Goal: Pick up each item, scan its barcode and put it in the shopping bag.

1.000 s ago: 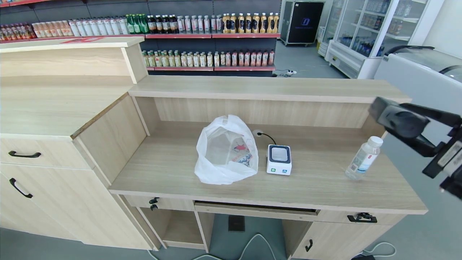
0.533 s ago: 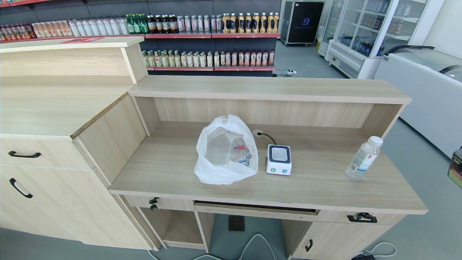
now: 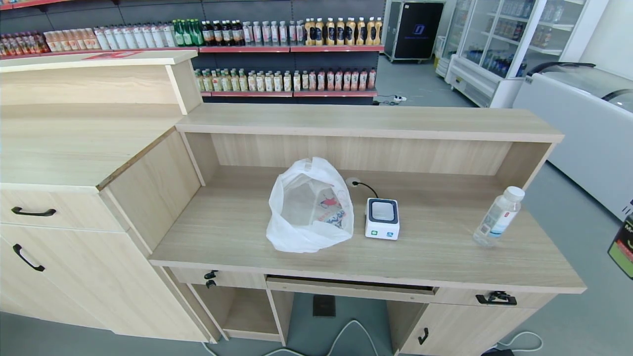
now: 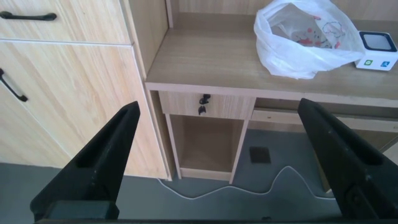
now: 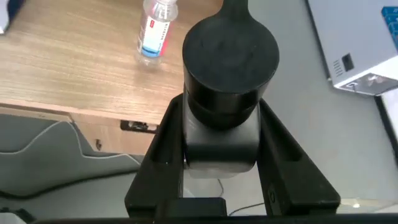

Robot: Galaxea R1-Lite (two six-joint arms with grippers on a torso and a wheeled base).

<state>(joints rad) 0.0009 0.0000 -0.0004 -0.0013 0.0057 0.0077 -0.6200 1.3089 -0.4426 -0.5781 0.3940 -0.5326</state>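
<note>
In my right gripper (image 5: pixel 221 104) the object (image 5: pixel 230 56) is matt black; the counter (image 3: pixel 435 257) is matt pale wood, the shopping bag (image 3: pixel 309 207) thin crinkly plastic.

Bright, even indoor light; soft shadows under the counter (image 3: pixel 435 257); straight edges bow toward the head view's borders

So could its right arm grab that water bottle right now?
Probably not straight away. The bottle stands free at the counter's right end, nothing crowding it, but the right claw sits off past that edge and seems to be gripping something black, so it looks full.
</note>
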